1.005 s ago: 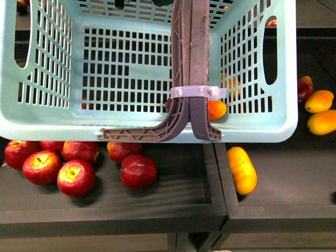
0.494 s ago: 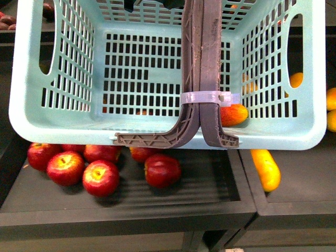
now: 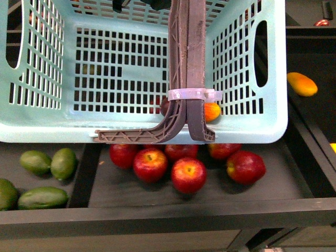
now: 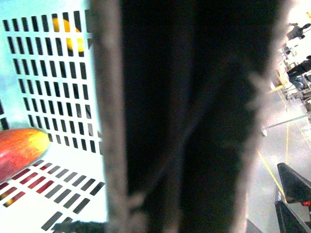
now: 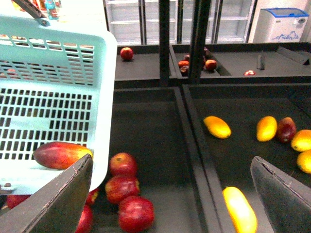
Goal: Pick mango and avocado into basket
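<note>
The light teal basket (image 3: 247, 126) hangs above the shelf by its brown handles (image 3: 187, 63), which a white zip tie (image 3: 191, 94) binds. My left gripper is shut on those handles (image 4: 194, 121); they fill the left wrist view and hide its fingers. The red-and-yellow mango (image 3: 211, 111) lies on the basket floor (image 4: 73, 170), as the left wrist view (image 4: 19, 150) and the right wrist view (image 5: 60, 154) also show. Green avocados (image 3: 35, 161) lie in the left bin below. My right gripper (image 5: 172, 204) is open and empty beside the basket wall (image 5: 104, 97), above red apples (image 5: 122, 164).
Red apples (image 3: 188, 175) fill the middle bin under the basket. Yellow mangoes (image 5: 217, 126) and a dark red fruit (image 5: 286, 129) lie in the right bin, one yellow mango (image 3: 302, 84) visible from the front. Black dividers (image 5: 194, 145) separate the bins. More shelves with fruit stand behind.
The front view has shifted left: the apples slid from lower left to the middle, the avocado bin came into view, and the yellow mangoes moved toward the right edge. The mango stays in the basket.
</note>
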Controlling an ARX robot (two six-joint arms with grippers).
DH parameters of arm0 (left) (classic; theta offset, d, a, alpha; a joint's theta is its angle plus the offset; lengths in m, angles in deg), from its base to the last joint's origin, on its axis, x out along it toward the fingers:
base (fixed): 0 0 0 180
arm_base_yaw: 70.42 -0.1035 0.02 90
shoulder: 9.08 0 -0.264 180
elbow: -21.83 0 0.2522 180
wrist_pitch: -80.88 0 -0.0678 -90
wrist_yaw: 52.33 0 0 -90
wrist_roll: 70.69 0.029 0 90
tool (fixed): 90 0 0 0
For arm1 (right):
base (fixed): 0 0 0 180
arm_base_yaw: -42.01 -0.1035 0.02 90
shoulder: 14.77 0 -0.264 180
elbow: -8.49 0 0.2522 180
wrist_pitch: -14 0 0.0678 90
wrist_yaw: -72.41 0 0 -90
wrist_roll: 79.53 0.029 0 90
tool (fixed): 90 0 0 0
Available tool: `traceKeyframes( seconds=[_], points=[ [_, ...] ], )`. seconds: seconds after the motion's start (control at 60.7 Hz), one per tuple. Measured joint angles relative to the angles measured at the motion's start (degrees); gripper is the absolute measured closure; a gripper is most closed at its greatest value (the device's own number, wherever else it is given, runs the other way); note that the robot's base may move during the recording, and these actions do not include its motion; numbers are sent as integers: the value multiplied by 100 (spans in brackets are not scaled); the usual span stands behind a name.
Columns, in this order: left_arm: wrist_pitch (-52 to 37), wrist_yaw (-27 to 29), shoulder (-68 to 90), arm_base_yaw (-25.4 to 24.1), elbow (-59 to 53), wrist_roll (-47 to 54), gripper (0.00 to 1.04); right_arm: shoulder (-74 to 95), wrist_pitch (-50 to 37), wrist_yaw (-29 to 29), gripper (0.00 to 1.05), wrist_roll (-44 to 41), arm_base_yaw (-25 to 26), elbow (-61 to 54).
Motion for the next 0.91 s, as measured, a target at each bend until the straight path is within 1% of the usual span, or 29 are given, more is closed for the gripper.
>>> traceKeyframes(
  seconds=[0.132,0.494,0.906],
  points=[
    [0,-85,0,9,0,13,94,0,2,2,9,2,-2,0],
    [2,-7,0,9,-2,-4,94,4,9,-4,9,0,0,0],
    [4,-50,0,2,-2,-26,94,0,0,7,9,0,4,0]
  ],
)
